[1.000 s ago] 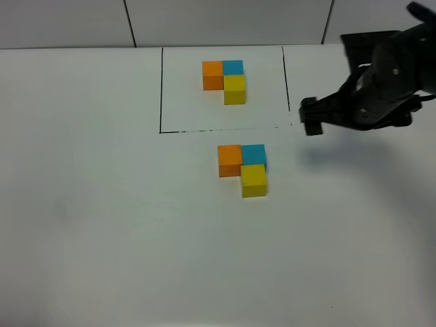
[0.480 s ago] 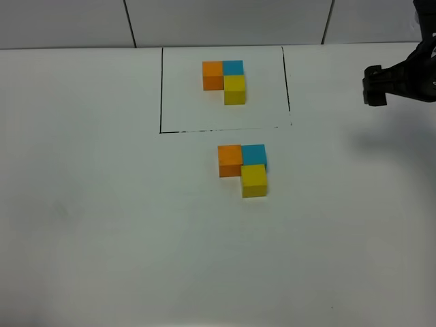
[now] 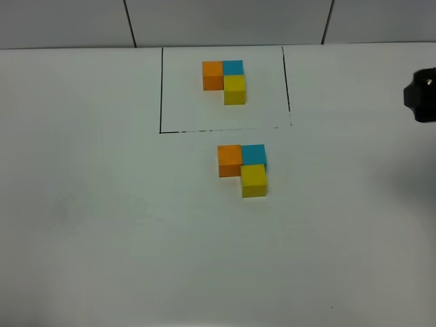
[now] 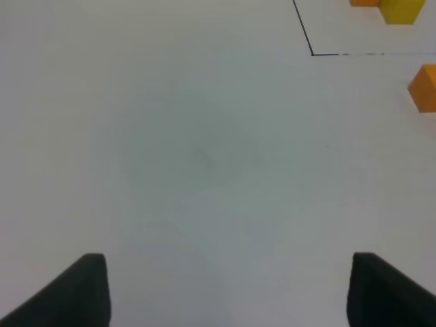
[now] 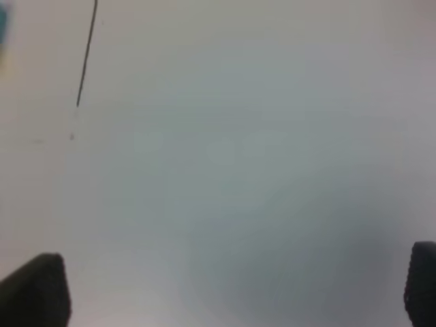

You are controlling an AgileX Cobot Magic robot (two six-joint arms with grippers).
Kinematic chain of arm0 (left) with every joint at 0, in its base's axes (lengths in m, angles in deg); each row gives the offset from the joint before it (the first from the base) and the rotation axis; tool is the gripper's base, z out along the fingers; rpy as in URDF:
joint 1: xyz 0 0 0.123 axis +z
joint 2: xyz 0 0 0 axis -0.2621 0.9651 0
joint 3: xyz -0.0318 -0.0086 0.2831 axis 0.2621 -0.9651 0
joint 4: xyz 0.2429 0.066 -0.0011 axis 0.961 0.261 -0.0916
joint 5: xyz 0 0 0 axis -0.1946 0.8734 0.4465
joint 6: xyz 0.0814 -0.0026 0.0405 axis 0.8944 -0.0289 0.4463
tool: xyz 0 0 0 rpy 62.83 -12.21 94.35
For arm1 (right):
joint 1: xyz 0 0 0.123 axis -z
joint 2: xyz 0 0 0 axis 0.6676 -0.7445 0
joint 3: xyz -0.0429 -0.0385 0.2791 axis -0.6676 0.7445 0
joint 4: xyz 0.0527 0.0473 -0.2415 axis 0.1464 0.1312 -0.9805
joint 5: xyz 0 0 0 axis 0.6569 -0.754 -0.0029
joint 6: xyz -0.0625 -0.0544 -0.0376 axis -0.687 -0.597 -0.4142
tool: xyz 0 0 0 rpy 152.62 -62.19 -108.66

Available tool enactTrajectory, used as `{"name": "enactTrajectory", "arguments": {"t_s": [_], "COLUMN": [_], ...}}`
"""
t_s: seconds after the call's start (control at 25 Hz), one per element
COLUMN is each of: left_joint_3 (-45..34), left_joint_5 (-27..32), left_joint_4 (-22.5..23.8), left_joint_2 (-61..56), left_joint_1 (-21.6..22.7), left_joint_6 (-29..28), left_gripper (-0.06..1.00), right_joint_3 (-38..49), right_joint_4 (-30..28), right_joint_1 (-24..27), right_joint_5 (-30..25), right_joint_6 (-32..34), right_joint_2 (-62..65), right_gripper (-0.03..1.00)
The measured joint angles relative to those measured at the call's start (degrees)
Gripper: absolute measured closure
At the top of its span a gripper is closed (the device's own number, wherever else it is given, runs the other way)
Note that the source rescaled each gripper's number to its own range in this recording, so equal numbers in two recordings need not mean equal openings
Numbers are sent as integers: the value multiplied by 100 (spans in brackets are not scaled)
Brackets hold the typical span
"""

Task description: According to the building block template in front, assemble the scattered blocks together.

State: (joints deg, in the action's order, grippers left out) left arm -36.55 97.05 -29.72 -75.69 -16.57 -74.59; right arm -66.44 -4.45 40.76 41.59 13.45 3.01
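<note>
The right gripper (image 5: 231, 286) had its two dark fingers (image 5: 34, 289) spread as wide apart as they go, and nothing was between them, only bare white table (image 5: 259, 163). From up high, just a small black bit of it (image 3: 422, 95) showed at the right edge, above the table and well apart from every block. In its own camera a thin black line (image 5: 86, 54) lay far out ahead of the fingers, and a blurry bit of blue sat at the very edge. The left gripper (image 4: 228, 293) also had its fingers (image 4: 75, 293) apart with nothing held, and only table lay between them. It did not show in the high view at all. Far ahead of it and off to one side was the corner of the black drawn box (image 4: 312, 53), with a yellow cube (image 4: 402, 10) inside the box and an orange cube (image 4: 424, 87) outside it. The scattered blocks (image 3: 243, 168) sat well away from both grippers, near the middle of the table. They were touching each other in an L shape: the orange block (image 3: 229, 160) beside the blue block (image 3: 254, 154), and the yellow block (image 3: 253, 180) against the near side of the blue one. Just past them was the building block template (image 3: 225, 82), three cubes in the same L shape inside the black lines.
</note>
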Motion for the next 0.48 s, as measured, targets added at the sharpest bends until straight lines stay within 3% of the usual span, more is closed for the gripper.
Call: {"name": "enactTrajectory", "arguments": {"t_s": [0.24,0.48], "left_joint_3": [0,0], "left_joint_5": [0,0], "left_joint_4": [0,0], "left_joint_2": [0,0], "left_joint_1": [0,0], "left_joint_6": [0,0], "left_gripper": [40,40], "right_joint_3": [963,1436], "right_joint_4": [188,422], "right_joint_1": [-21,-21], "right_joint_5": [-519,-1390], "right_joint_6": [0,-243], "right_joint_2": [1885,3501], "right_gripper": [-3,-3]}}
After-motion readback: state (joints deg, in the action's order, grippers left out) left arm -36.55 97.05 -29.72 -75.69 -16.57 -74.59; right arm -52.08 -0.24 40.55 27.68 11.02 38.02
